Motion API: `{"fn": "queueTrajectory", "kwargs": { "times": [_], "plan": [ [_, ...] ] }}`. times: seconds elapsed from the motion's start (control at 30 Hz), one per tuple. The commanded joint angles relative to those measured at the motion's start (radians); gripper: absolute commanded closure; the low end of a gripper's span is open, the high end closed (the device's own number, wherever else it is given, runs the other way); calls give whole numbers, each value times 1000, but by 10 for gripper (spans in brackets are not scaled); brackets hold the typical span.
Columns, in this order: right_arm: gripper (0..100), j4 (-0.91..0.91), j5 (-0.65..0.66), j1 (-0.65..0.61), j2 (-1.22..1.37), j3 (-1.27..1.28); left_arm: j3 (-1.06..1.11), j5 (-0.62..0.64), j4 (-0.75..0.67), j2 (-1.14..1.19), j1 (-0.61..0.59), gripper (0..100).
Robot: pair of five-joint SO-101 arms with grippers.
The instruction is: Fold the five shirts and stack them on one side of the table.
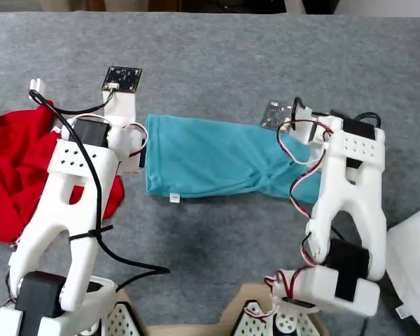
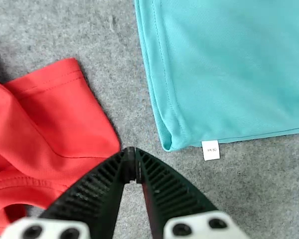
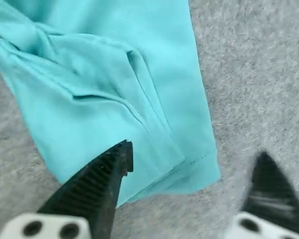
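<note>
The teal shirt (image 1: 210, 157) lay folded into a long band across the middle of the grey table (image 1: 217, 56), between my two arms. I judged it light, limp and a little slick, the kind of cloth that sags out of shape unless pinched at a hem or corner through all its layers. My left gripper (image 2: 131, 164) was closed tight on nothing, its tip over bare table just beside the shirt's corner with the small white tag (image 2: 210, 150), and the red shirt (image 2: 45, 119) lay on its other side. My right gripper (image 3: 194, 157) stood wide open and empty, one finger over the cloth and the other over bare table, straddling the bunched opposite end, which seemed the best place to take hold.
</note>
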Motion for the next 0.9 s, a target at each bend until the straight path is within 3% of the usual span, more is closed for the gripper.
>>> {"fn": "queueTrajectory", "kwargs": {
  "times": [0.0, 0.17, 0.2, 0.37, 0.53, 0.7, 0.87],
  "plan": [
    [677, 34, -21, -4, -133, 53, -6, -9, -15, -19, -8, 981],
    [975, 28, -81, -1, -288, 234, -6, -9, -15, -19, -6, 981],
    [997, 23, -84, -1, -312, 265, -6, -8, -21, -18, -6, 981],
    [972, -77, -183, 15, -371, 360, 43, 5, -106, -18, 12, 981],
    [976, -92, -215, -50, -326, 354, 58, 58, -143, 36, 147, 980],
    [976, -166, -250, -105, -174, 303, 28, 135, -209, 163, 253, 980],
    [976, -166, -273, -105, 56, 125, 29, 135, -265, 331, 259, 980]
  ]
}}
